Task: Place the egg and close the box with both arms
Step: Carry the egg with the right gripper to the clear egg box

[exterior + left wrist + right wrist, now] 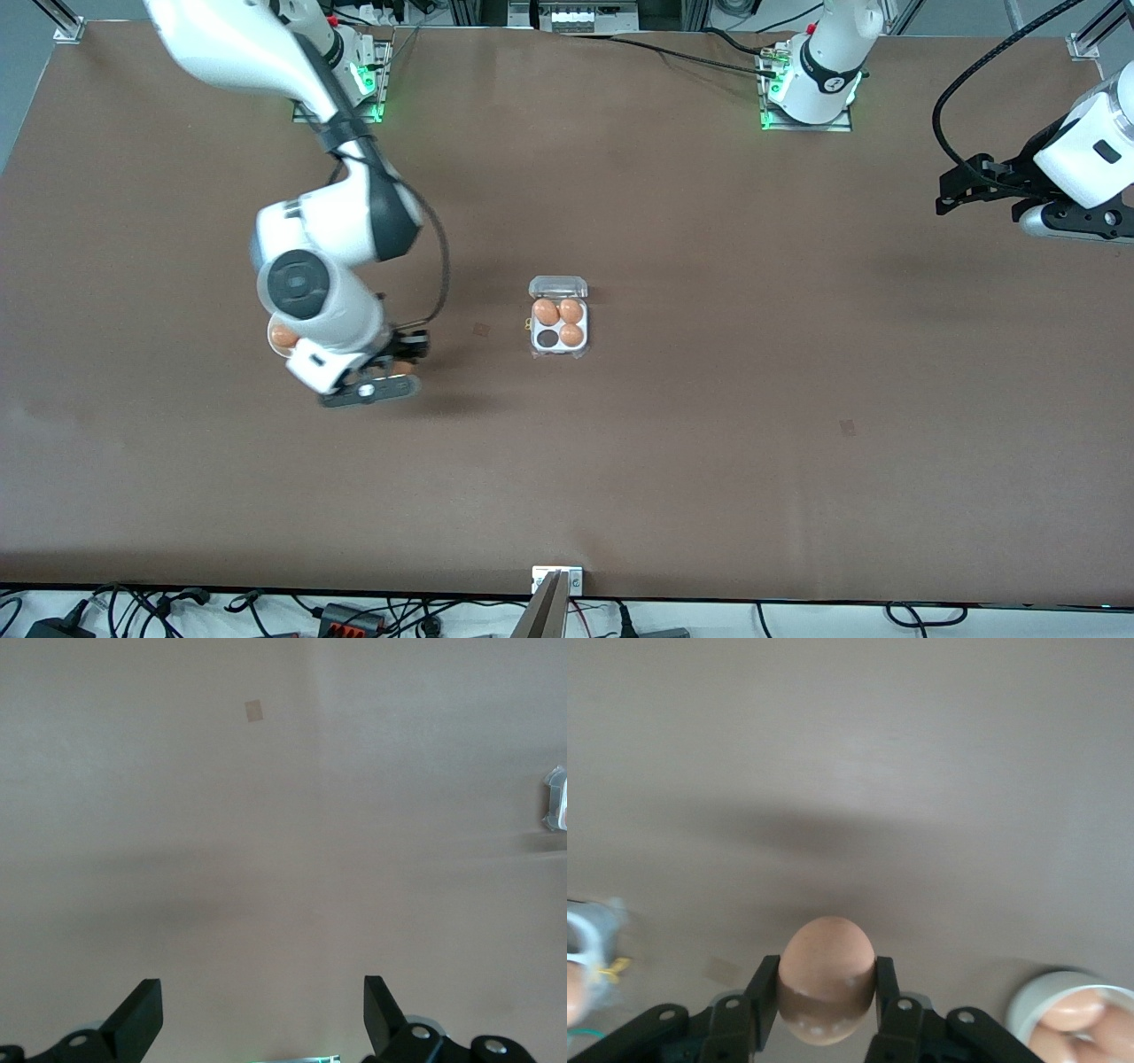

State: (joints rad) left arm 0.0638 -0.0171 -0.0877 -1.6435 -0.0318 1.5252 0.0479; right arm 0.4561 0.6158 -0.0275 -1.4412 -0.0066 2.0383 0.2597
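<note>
My right gripper [406,354] is shut on an orange-brown egg [827,979] and holds it above the bare table, between the bowl and the box. The egg sits between the two fingers [764,988]. The box [558,325] stands mid-table with its clear lid [558,286] open. It holds three eggs [546,312], and the cell [548,338] nearest the front camera on the right arm's side is empty. The box edge shows in the right wrist view [585,948] and the left wrist view [556,797]. My left gripper [948,199] is open and empty, waiting above the left arm's end of the table; it also shows in the left wrist view [263,992].
A round white bowl [282,338] with more eggs sits mostly under the right arm's wrist; it also shows in the right wrist view [1072,1010]. A small brown patch [481,330] lies on the table between the gripper and the box.
</note>
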